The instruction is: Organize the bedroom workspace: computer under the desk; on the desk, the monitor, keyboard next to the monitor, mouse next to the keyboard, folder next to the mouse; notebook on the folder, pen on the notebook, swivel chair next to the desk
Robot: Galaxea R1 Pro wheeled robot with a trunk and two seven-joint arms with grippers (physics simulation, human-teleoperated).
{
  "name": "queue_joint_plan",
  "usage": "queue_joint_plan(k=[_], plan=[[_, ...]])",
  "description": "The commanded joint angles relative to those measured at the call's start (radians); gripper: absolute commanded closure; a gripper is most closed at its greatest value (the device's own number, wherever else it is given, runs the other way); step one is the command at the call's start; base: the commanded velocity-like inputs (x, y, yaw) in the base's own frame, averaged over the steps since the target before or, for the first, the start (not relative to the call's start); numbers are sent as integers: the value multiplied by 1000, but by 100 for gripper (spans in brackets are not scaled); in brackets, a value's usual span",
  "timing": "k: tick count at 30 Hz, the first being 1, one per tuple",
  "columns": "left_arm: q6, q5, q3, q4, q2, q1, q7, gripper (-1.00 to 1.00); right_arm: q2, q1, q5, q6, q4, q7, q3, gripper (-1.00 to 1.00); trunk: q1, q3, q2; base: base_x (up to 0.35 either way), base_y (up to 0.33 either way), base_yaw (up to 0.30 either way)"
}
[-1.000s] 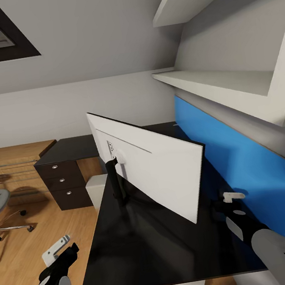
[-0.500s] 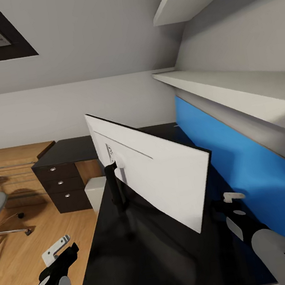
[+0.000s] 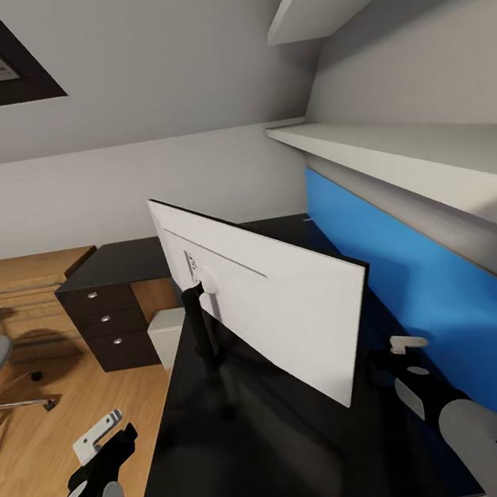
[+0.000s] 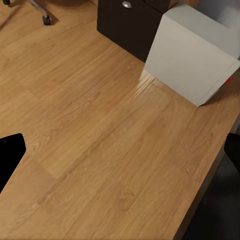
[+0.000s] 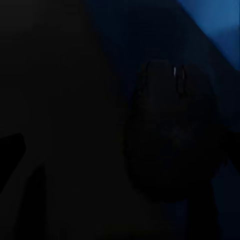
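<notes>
The monitor (image 3: 268,297) stands on the desk (image 3: 255,440) and the open, empty right pincer (image 5: 120,150) hovers over the mouse (image 5: 172,132), while the folder, notebook and pen look left to do.

Blk arms, grey sleeves, black fingers (image 3: 97,433)

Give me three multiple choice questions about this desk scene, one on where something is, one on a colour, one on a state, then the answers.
1. Where does the light grey boxy computer tower stand?
A. on the oak floor by the dark drawers
B. on the desk top
C. on the shelf

2. What colour is the wall panel behind the desk?
A. red
B. bright blue
C. green

3. Which side of the wide monitor faces the head camera?
A. the lit screen
B. the pale grey back
C. its underside

Answers:
1 A: the tower sits on the floor beside the drawers.
2 B: the panel is blue.
3 B: the monitor shows its back, on the black desk.
</notes>
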Motion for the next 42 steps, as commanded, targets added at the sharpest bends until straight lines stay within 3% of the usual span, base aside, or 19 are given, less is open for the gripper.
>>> queue_joint_plan(k=[1, 12, 19, 42], plan=[[3, 11, 1, -1, -1, -1, 6, -100, 0, -1, 2, -3, 1, -2, -3, -100, 0, -1, -1, 0, 0, 0], [3, 11, 1, -1, -1, -1, 6, -100, -1, -1, 1, 11, 1, -28, -4, -100, 0, -1, -1, 0, 0, 0], [4, 11, 0, -1, -1, -1, 6, -100, -14, -1, -3, 44, 0, -45, -7, -100, 0, -1, -1, 0, 0, 0], [4, 11, -5, -3, -2, 0, 6, -100, -25, -1, -7, 85, 1, -45, -14, -100, 0, -1, -1, 24, 0, 0]])
